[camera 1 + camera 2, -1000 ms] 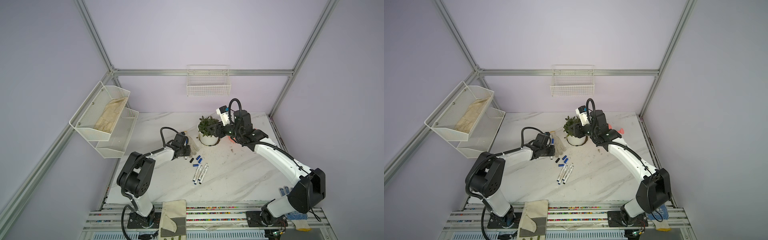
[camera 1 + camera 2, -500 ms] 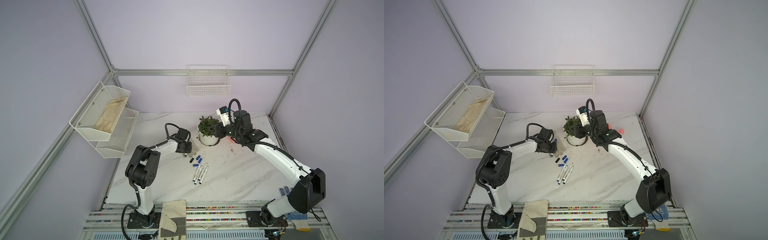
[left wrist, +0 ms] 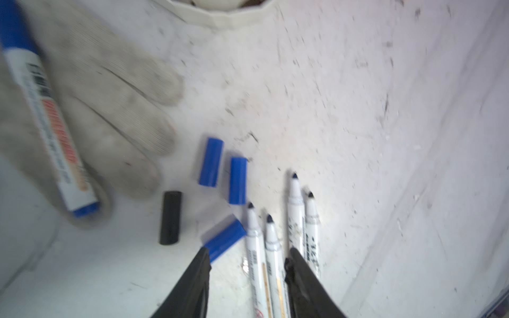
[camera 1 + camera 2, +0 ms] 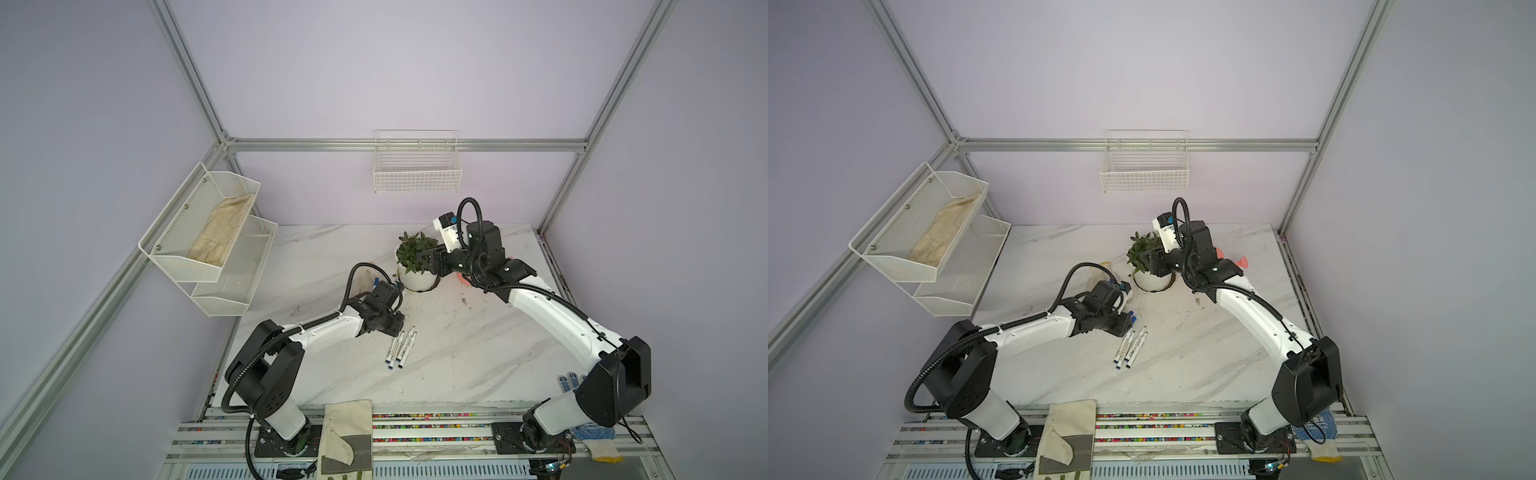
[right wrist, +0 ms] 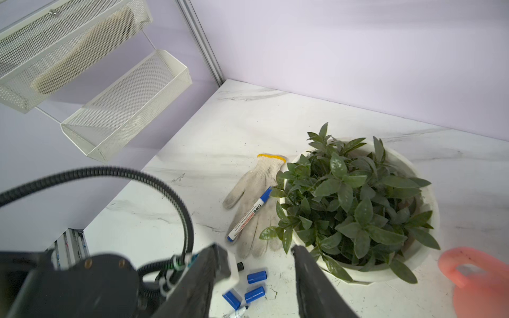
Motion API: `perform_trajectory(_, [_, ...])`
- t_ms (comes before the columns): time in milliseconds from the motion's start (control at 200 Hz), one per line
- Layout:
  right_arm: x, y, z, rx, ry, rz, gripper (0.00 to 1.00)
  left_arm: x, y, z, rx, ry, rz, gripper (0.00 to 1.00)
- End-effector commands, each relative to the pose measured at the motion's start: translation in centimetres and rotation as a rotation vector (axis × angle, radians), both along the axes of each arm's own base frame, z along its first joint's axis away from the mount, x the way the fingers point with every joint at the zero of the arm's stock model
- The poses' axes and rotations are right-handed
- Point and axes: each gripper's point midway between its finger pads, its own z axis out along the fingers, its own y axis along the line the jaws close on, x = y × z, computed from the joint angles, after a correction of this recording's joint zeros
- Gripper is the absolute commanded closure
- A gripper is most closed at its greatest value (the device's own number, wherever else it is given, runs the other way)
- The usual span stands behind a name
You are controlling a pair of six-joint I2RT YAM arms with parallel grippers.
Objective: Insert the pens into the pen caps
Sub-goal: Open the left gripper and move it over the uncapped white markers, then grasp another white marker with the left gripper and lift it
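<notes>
White pens (image 3: 275, 247), four packed side by side in the middle of the counter (image 4: 457, 353), risk a double pinch: the left gripper (image 3: 248, 250) hangs half-spread, empty, astride two. Their long axes run front-to-back, felt tips toward the back edge, caps (image 3: 210, 162) just beside; the right gripper (image 5: 256, 246) gapes empty by the plant (image 5: 352, 198)

We note a white marbled desk (image 4: 457, 365), scuffed with dark specks. Directly on it: four uncapped pens (image 3: 295, 209) side by side, with three blue pen caps (image 3: 238, 180) and a black cap (image 3: 171, 217) just beside their tips. Also a grey-white glove (image 3: 110, 110), a white plant pot (image 4: 415, 284) and a coral plastic piece (image 5: 479, 278).
</notes>
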Motion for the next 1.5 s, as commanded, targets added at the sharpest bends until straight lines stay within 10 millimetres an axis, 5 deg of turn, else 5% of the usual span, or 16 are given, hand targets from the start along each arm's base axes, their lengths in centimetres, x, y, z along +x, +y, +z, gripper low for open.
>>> perform_trajectory(0, [0.2, -0.1, -0.9, -0.020, 0.010, 0.003, 0.51, -0.6, 1.5, -1.7, 0.076, -0.018, 0.057, 0.57])
perform_trajectory(540, [-0.1, 0.0, -0.9, -0.019, 0.011, 0.018, 0.53, -1.2, 0.6, -2.2, 0.081, -0.033, 0.030, 0.73])
perform_trajectory(1495, [0.0, -0.6, -0.6, -0.038, -0.009, -0.005, 0.53, -4.3, 1.7, -5.8, 0.216, 0.230, -0.071, 0.74])
